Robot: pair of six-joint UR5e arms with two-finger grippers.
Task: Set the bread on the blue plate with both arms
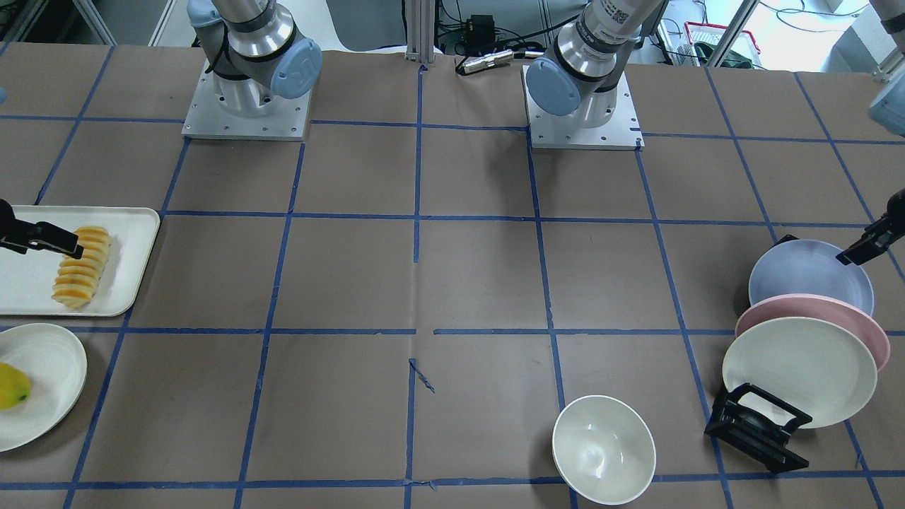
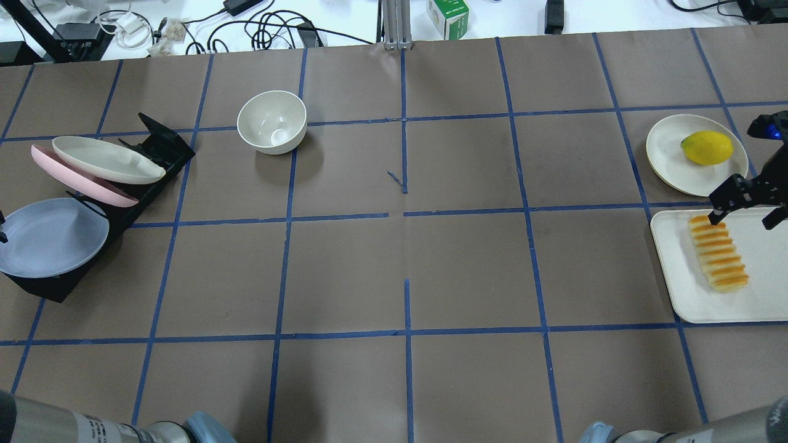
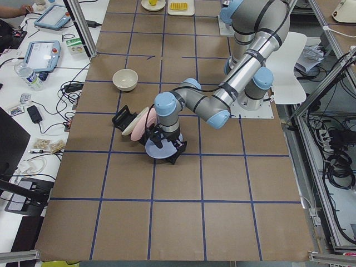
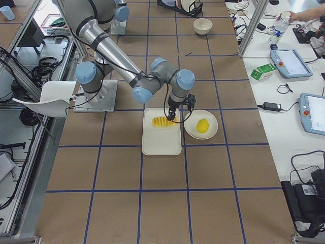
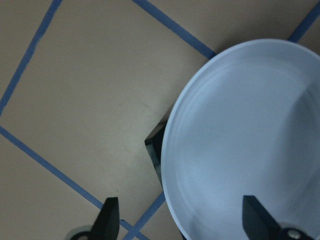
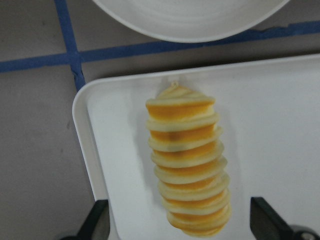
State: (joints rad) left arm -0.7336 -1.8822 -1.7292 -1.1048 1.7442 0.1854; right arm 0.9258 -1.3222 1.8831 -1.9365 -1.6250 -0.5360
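Overhead, from the centre of the surface (image 2: 406,271): at 9 o'clock a rack (image 2: 161,147) holds a near plate (image 2: 52,237), middle plate (image 2: 80,181) and far plate (image 2: 104,160); bowl (image 2: 271,121) at 11; bread (image 2: 718,253) on a tray (image 2: 677,289) at 3; fruit (image 2: 707,147) on a dish (image 2: 668,154) at 2.

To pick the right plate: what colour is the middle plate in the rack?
The middle plate is pink; the exterior front-facing view shows it best.

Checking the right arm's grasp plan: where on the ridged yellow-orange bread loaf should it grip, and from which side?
Probably best: grip the ridged yellow-orange bread loaf across its narrow width near mid-length, coming down from above. It lies flat on the white rectangular tray, so its two long sides are free. The open right gripper hangs over one end with a finger to each side.
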